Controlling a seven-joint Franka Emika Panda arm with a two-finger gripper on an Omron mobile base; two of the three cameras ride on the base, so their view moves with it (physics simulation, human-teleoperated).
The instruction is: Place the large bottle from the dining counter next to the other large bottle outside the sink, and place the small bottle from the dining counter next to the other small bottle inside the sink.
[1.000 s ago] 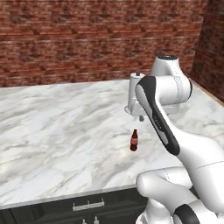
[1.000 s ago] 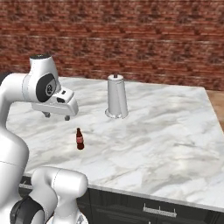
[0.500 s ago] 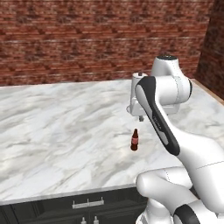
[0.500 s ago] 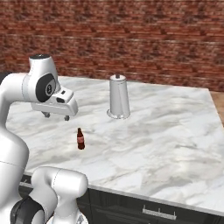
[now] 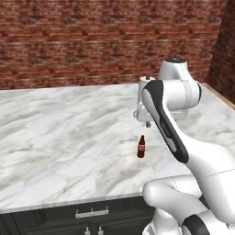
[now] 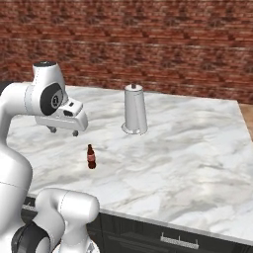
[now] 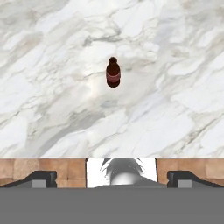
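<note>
while the fingers [image 7: 42,176] stand wide apart and clamp nothing, the hand hovers above the marble tabletop [image 5: 55,137], looking straight down. the small bottle [image 7: 113,72] stands upright on the tabletop, below and a little ahead of the hand, apart from the fingers. a paper towel roll on its holder stands upright well beyond the small bottle, farther from the robot. judgement: the small bottle has not been lifted or moved to the sink; its placement remains outstanding, and a grasp of the small bottle appears to be the step in hand.
</note>
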